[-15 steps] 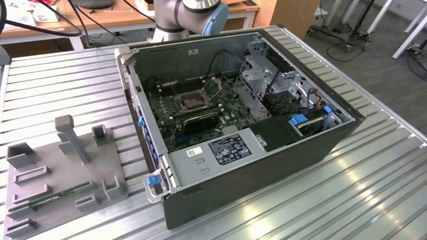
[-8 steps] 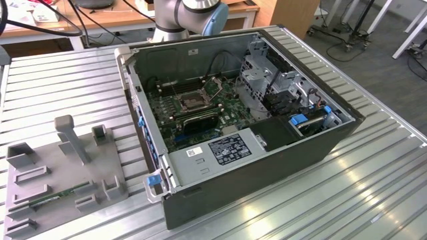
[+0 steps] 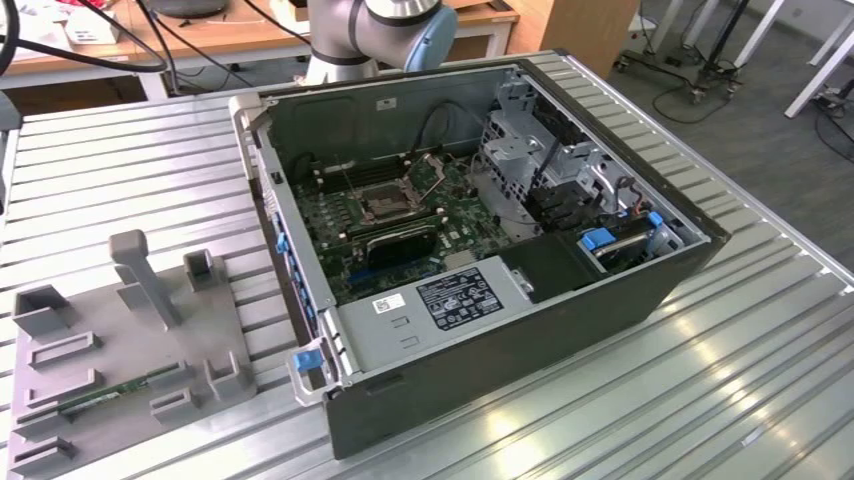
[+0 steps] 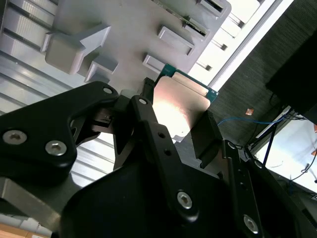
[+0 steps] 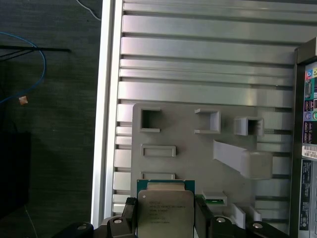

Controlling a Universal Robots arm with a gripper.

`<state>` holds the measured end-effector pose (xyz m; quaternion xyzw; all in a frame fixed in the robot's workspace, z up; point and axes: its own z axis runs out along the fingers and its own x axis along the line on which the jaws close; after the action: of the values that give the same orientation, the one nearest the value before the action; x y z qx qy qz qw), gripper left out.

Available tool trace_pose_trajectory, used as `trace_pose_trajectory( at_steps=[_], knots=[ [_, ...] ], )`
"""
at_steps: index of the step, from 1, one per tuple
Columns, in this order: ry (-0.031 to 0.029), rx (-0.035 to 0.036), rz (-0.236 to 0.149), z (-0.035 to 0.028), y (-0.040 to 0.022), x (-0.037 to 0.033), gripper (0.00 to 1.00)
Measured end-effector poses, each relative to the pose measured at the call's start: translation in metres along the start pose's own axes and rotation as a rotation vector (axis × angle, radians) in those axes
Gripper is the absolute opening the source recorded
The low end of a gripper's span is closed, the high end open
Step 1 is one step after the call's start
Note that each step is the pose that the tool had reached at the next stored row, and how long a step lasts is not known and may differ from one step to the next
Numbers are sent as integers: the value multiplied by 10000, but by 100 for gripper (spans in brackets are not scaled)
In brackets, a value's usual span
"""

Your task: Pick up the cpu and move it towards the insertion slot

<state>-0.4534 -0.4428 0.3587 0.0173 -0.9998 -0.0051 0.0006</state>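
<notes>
- Silvery-beige metal faces the camera in both wrist views: the cpu sits clamped by two opposite edges in the gripper, whose black fingers are closed narrow against it.
- Judging by the views, the chip hangs above the grey fixture tray, near the edge of the slatted aluminium table, apparently clear of the tray.
- Step in hand, I judge: pickup done, carry barely started. The insertion slot lies well apart, inside the open computer case.
- That carry calls for a steady grip and the chip kept flat and square to the socket.
- Dark print covers the chip's lid; white stickers mark the power supply. I leave both unread.
</notes>
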Motion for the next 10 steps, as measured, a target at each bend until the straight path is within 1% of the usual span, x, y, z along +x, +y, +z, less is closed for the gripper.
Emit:
trace_pose_trajectory(
  at_steps=[5, 10],
  knots=[
    [0, 0, -1, 0, -1, -18, 55],
    [0, 0, 0, 0, -2, -56, 55]
  ],
)
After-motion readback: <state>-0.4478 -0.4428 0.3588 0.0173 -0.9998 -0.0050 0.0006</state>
